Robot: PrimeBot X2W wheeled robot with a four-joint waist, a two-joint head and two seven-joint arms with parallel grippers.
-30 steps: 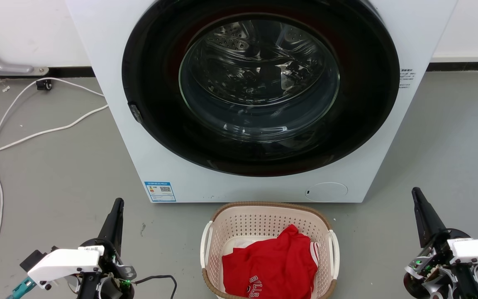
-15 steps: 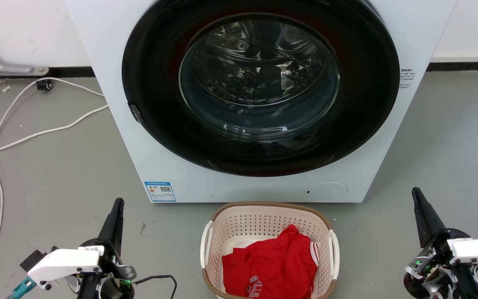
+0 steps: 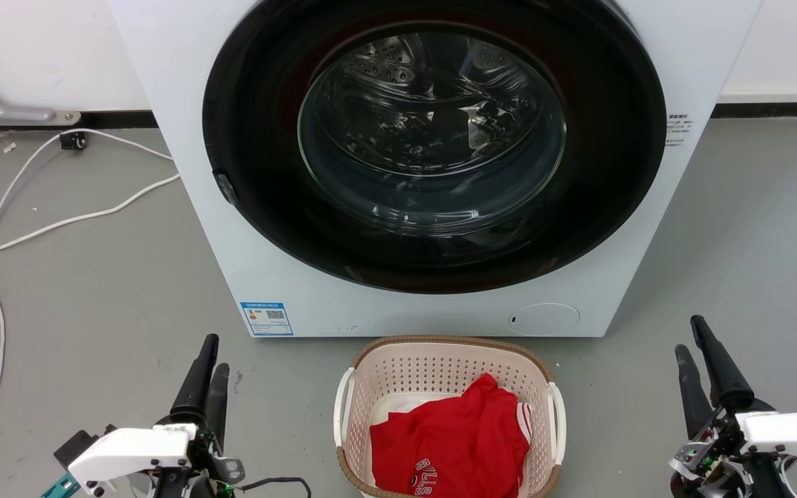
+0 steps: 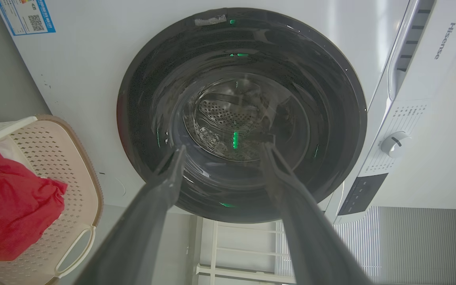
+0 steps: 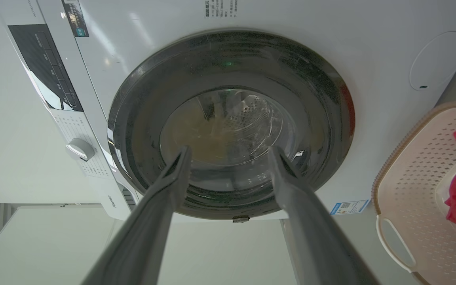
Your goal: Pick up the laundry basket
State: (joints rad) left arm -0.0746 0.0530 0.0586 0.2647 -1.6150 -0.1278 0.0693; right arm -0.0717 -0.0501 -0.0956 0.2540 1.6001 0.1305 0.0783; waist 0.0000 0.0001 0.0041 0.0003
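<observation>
Grey floor (image 3: 94, 290) carries laundry basket (image 3: 440, 372), cropped below; left end effector (image 3: 216, 353), right end effector (image 3: 689, 335) both spread.

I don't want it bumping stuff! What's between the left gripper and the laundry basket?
In the head view, just bare grey floor lies between the left gripper and the laundry basket.

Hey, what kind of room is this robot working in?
Most likely a laundry area, whether home or test setup: a front-loading washer with its door shut, and a laundry basket holding a red garment on the grey floor before it.
</observation>
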